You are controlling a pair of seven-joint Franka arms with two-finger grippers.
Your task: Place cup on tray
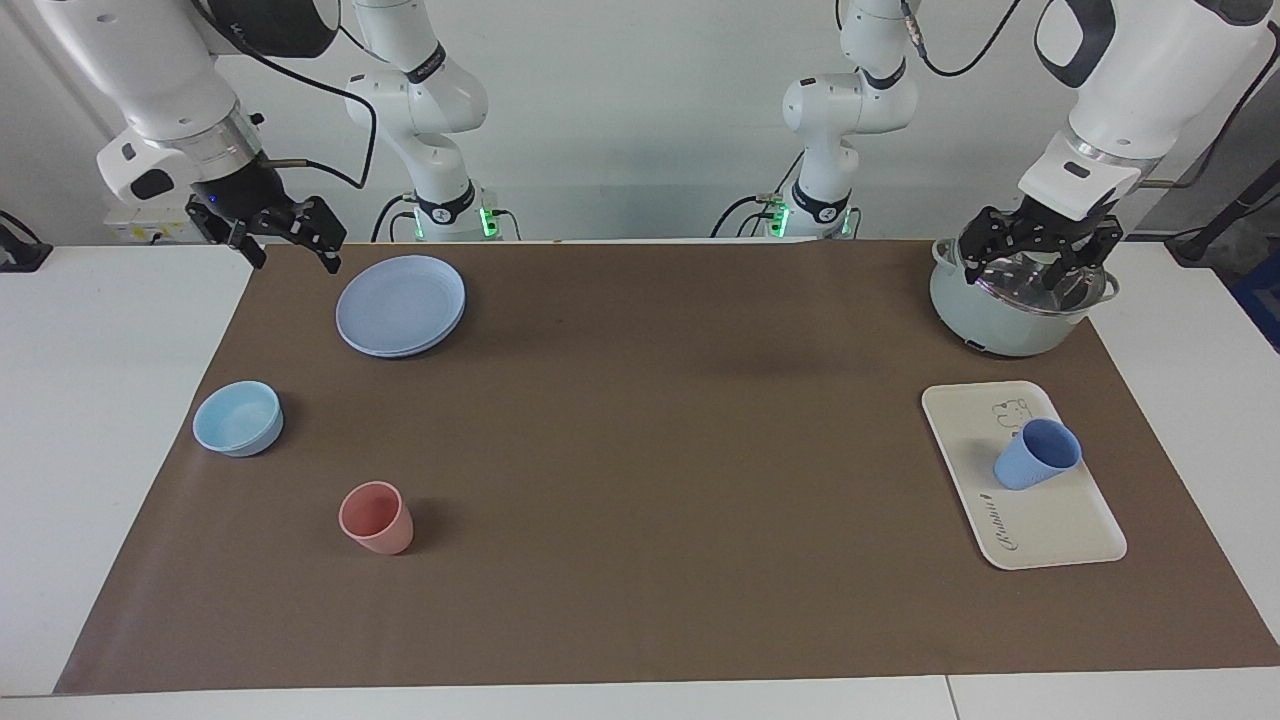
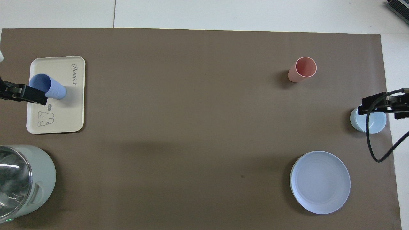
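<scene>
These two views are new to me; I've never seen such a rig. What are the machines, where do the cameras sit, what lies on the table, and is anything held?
Two white robot arms stand at a table. One camera faces them; the other looks steeply down from their own end. The left end effector hangs open above the table near the cream tray; the right end effector hangs open above the mat's corner beside the blue plate. Neither holds anything. The periwinkle cup stands on the cream tray. A light-blue bowl and a salmon-pink cup sit toward the right arm's end.
</scene>
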